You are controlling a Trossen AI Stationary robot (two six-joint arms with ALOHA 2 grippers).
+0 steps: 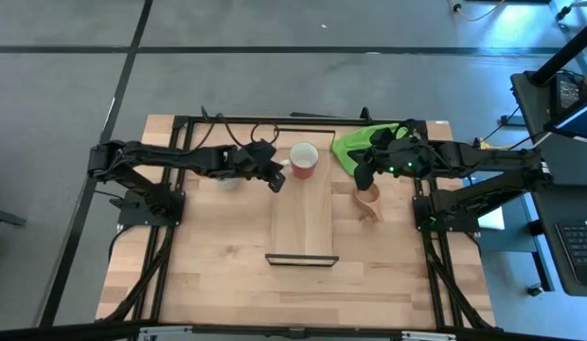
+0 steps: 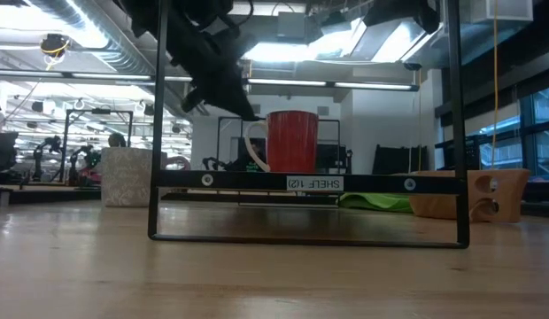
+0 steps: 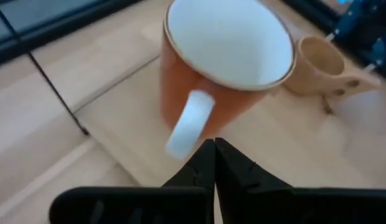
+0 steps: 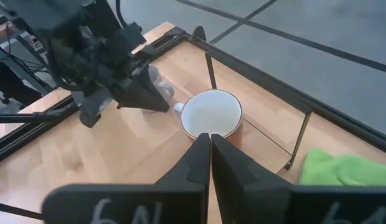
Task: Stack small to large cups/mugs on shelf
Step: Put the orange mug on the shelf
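Note:
The red mug with a white inside stands upright on the far end of the shelf, its handle toward the table's left. My left gripper is shut and hovers just beside and above that handle, apart from it; its tips also show in the left wrist view. The grey mug stands on the table left of the shelf, mostly under my left arm. The tan wooden cup stands on the table right of the shelf. My right gripper is shut and empty above the cup's far side.
A bright green cloth lies at the far right, behind the tan cup. The black frame rails run along both sides of the table. The shelf's near half and the tabletop in front of it are bare wood.

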